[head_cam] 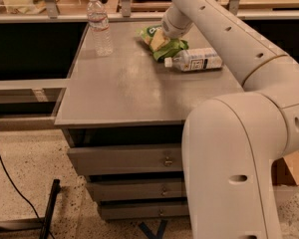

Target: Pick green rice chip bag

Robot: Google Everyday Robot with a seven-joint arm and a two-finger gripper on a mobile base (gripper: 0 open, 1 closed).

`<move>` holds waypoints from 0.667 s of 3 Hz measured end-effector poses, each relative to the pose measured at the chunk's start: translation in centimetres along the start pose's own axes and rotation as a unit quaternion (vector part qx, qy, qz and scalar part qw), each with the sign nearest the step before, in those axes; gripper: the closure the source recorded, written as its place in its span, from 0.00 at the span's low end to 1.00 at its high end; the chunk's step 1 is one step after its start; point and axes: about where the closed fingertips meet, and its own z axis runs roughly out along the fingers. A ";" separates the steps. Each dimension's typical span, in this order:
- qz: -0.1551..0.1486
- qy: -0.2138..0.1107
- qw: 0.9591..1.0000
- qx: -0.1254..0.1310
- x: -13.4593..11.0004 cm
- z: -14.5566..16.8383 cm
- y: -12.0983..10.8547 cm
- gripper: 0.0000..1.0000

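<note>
The green rice chip bag [165, 48] lies crumpled at the far middle of the grey table [129, 88], its white logo and yellowish print facing up. My gripper [164, 36] comes down from the right at the end of the white arm and sits right on top of the bag, with the wrist covering part of it. The bag rests on the table top.
A white-labelled plastic bottle [195, 59] lies on its side just right of the bag, touching it. A clear water bottle [99, 26] stands upright at the far left. My arm fills the right foreground. Drawers [124, 161] sit under the table, and a cable [5, 173] runs across the floor.
</note>
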 end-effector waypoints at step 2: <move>-0.006 -0.047 0.999 -0.018 -2.1 -3.3 -0.6 1.00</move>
